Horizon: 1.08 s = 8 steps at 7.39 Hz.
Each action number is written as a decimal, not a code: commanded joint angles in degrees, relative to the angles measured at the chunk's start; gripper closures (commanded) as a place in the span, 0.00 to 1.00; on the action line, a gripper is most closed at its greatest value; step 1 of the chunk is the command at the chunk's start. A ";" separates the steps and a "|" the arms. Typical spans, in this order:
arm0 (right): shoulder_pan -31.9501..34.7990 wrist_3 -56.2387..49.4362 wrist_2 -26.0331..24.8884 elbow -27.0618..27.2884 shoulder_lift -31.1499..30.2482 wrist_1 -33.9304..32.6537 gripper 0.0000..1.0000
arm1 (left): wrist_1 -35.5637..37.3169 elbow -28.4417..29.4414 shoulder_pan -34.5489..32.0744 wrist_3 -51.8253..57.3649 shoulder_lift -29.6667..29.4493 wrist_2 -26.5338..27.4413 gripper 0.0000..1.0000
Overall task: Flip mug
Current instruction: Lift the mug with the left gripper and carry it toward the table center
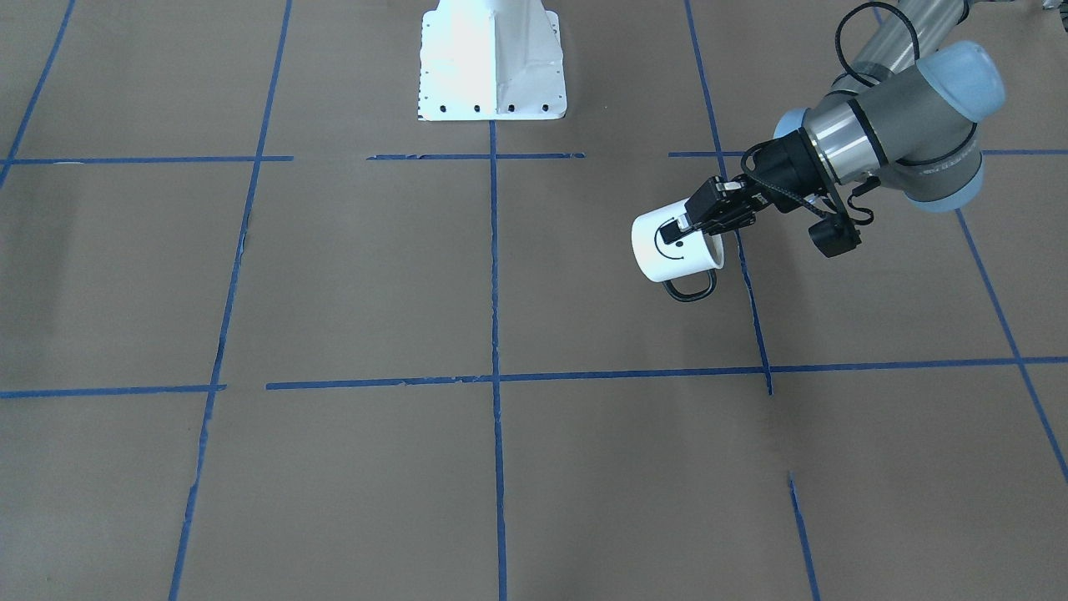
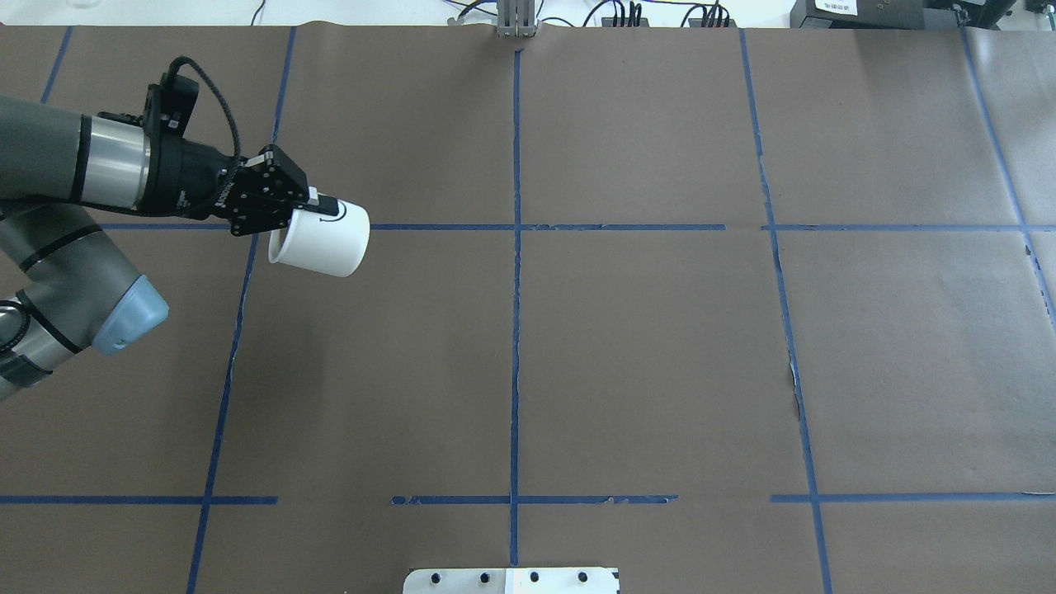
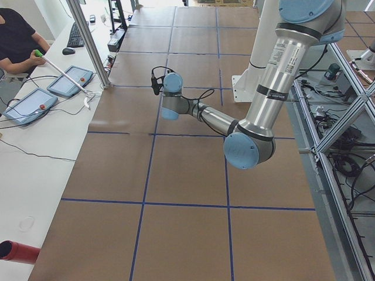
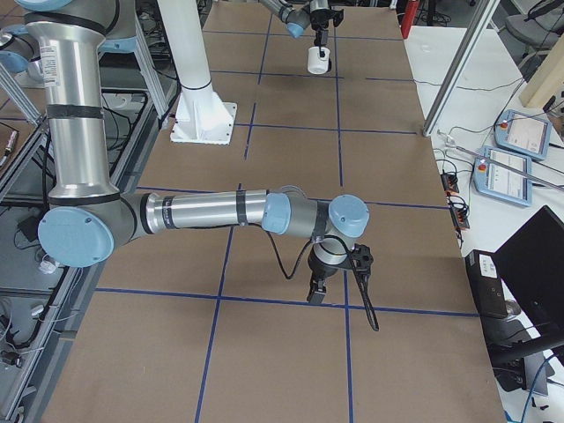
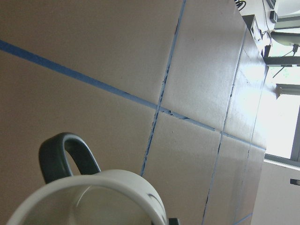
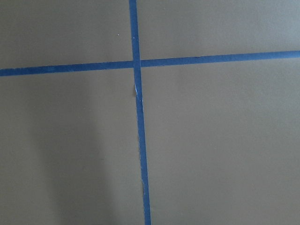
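Observation:
The white mug (image 1: 667,250) with a black smiley face lies tilted on its side in the air, its mouth toward the wrist and its black loop handle (image 1: 691,288) pointing toward the front-facing camera. My left gripper (image 1: 686,224) is shut on its rim, one finger inside and one outside. The mug also shows in the overhead view (image 2: 322,241) at the left gripper (image 2: 323,206), and its pale interior in the left wrist view (image 5: 93,201). My right gripper (image 4: 315,295) hangs low over the paper in the exterior right view only; I cannot tell whether it is open or shut.
Brown paper with a grid of blue tape lines (image 1: 494,275) covers the table. The white robot base (image 1: 492,63) stands at the robot-side edge. An operator (image 3: 14,41) and control pads (image 3: 70,82) are at a side table beyond the far edge.

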 commanded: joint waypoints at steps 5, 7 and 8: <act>0.00 0.00 0.00 0.00 0.00 0.00 0.00 | 53.68 -9.36 11.18 27.03 -17.87 21.29 1.00; 0.00 0.00 0.00 0.00 0.00 0.00 0.00 | 60.80 -6.13 12.69 31.82 -22.90 22.03 1.00; 0.00 0.00 0.00 0.00 0.00 0.00 0.00 | 61.94 -2.19 13.83 33.58 -25.88 22.03 1.00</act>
